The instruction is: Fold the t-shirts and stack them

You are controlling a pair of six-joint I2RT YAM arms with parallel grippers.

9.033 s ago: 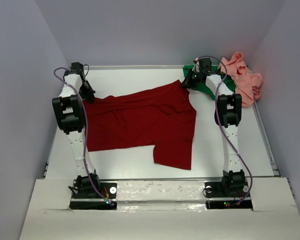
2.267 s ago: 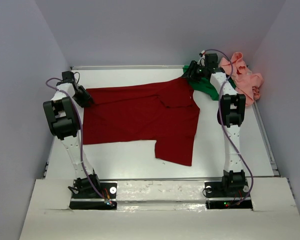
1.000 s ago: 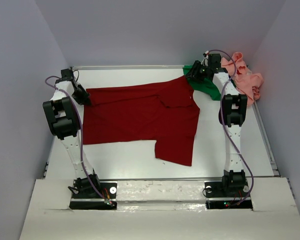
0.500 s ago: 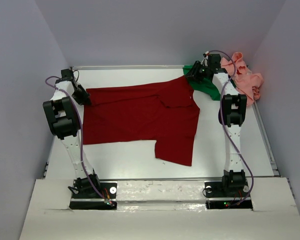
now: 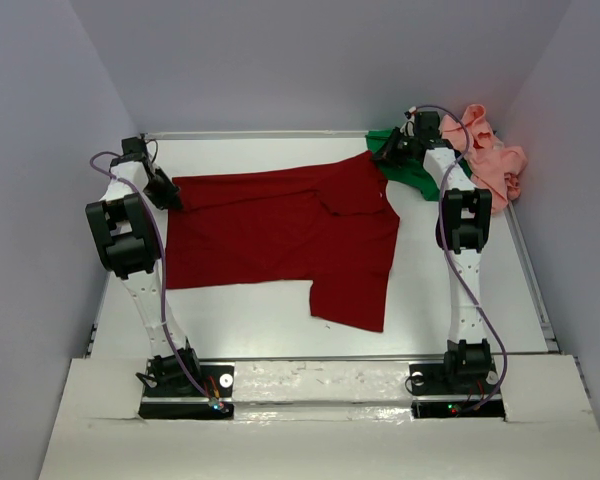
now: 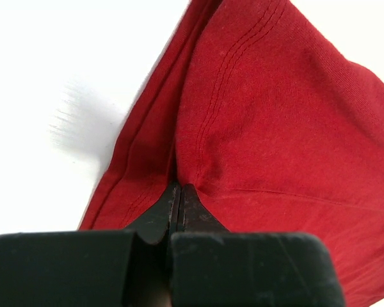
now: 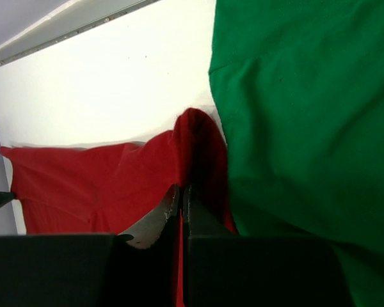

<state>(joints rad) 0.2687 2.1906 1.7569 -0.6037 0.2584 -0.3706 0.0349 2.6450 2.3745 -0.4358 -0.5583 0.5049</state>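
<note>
left hand [image 6: 179, 192] clamped on far-left hem of dark red t-shirt [image 5: 280, 230] | right hand [image 7: 182, 195] pinching its far-right corner, just beside green t-shirt [image 7: 294, 96] | shirt partly folded mid-tabletop [image 5: 250, 315] | soft, limp, light: grip corners and hems; will likely sag

Apparently three t-shirts [image 5: 280, 230], two arms [image 5: 128, 238]

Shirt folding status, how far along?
Done: red shirt's far side folded over toward the front, nothing stacked. In hand: red shirt lies partly folded, left gripper and right gripper each shut on a far corner. Left: finish folding it, then the green shirt and pink shirt bunched at far right.
</note>
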